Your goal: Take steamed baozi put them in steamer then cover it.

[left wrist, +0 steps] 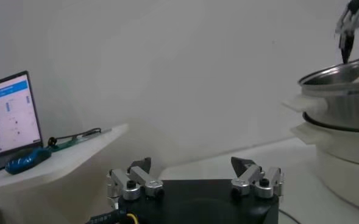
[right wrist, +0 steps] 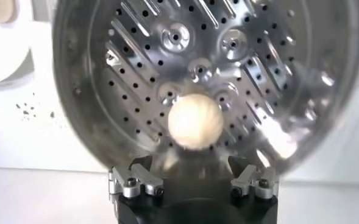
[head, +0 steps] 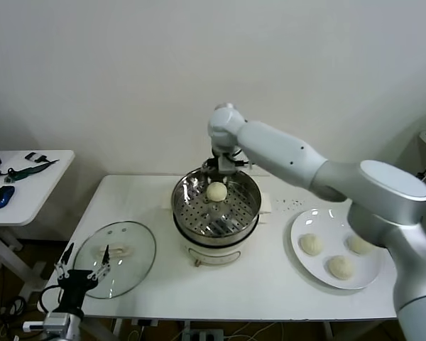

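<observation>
Nearest the body, at the table's (head: 270, 284) front left corner: left gripper (head: 80, 268) held raised, fingers spread wide and holding nothing, pointed toward the lid (head: 118, 258). In the left wrist view, the same 2 fingertips (left wrist: 139, 165) well apart, with the pot (left wrist: 344, 158) to one side and a side desk with a laptop (left wrist: 7, 115) beyond. Lid flat on the table left of the steamer (head: 216, 206), white handle up, just beyond the left gripper. On the right side, a white plate (head: 336, 246) with 3 buns: 1 at its left (head: 311, 244), 1 at its front (head: 340, 267), 1 at its right (head: 358, 244), partly behind the right arm. At table centre, the steamer on its white pot base, uncovered, perforated floor showing. Inside it, 1 bun (head: 216, 191) toward the far side of the basket, blurred in the right wrist view (right wrist: 195, 120) and free of the fingers. Right gripper (head: 226, 165) above the steamer's far rim, pointing down into it, jaws wide, gripping nothing; both fingertips (right wrist: 138, 164) clear of the bun in its own camera. Farther back: a scatter of dark specks (head: 290, 203) on the table right of the steamer, and on the left a side desk (head: 28, 177) with a blue mouse (head: 1, 196), against a plain wall.
</observation>
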